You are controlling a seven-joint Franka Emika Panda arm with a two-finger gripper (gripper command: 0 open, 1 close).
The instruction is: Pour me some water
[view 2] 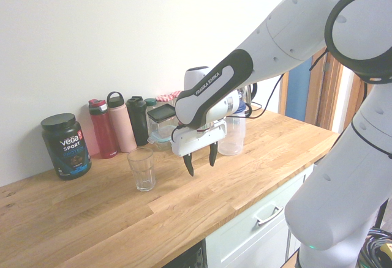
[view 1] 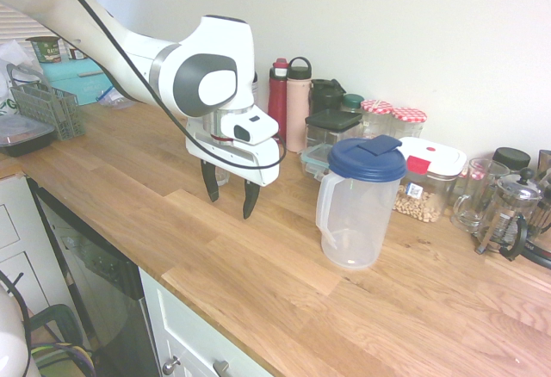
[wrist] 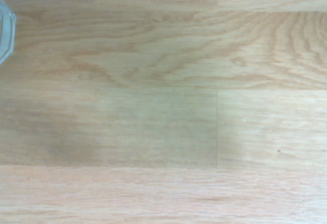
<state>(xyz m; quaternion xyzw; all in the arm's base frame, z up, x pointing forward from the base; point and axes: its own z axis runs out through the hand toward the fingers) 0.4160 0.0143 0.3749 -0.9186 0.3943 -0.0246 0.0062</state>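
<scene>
Looks like the glass (view 2: pixel 143 169) is sitting upright on the wooden counter (view 2: pixel 116 219) in front of the bottles, well apart from the lidded pitcher (view 1: pixel 357 205), which I'd guess leaves room to grab the pitcher by its handle and tip it over. Blue lid's still on the pitcher, so any pouring is yet to come imo. Arm's reaching in over the counter between the two, gripper (view 1: pixel 231 209) pointing down just above the wood, fingers spread apart with nothing between them.
</scene>
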